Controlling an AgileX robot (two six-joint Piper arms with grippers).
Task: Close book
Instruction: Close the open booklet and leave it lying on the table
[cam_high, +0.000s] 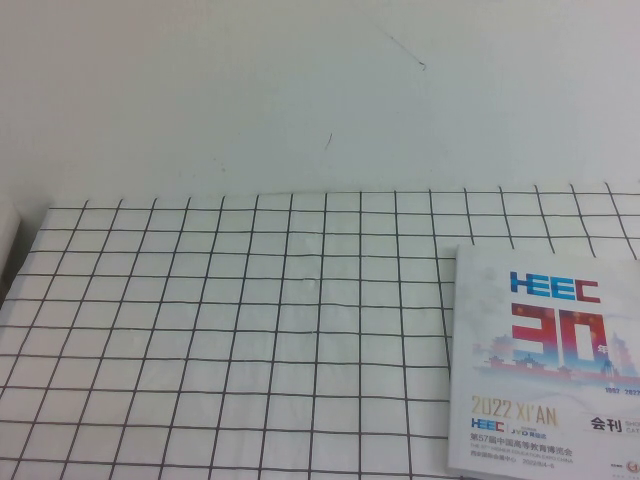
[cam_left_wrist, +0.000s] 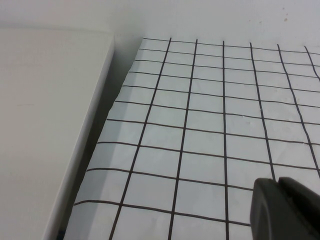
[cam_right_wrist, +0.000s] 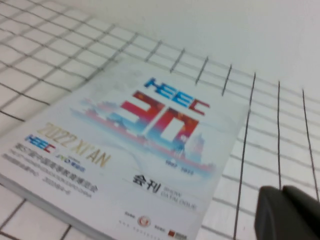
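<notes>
The HEEC catalogue (cam_high: 545, 365) lies closed, cover up, at the near right of the gridded counter (cam_high: 250, 330). The left gripper (cam_left_wrist: 279, 187) hovers over bare grid and the right gripper (cam_right_wrist: 282, 194) near the catalogue, both with fingers pressed together.

Black-gridded white sheet (cam_high: 250, 330); pale glossy book (cam_high: 545, 370) with blue "HEEC", red-and-blue "30", gold "2022 XI'AN". Dark grey left gripper (cam_left_wrist: 280, 197) above the grid, dark grey right gripper (cam_right_wrist: 284, 205) beside the book.
</notes>
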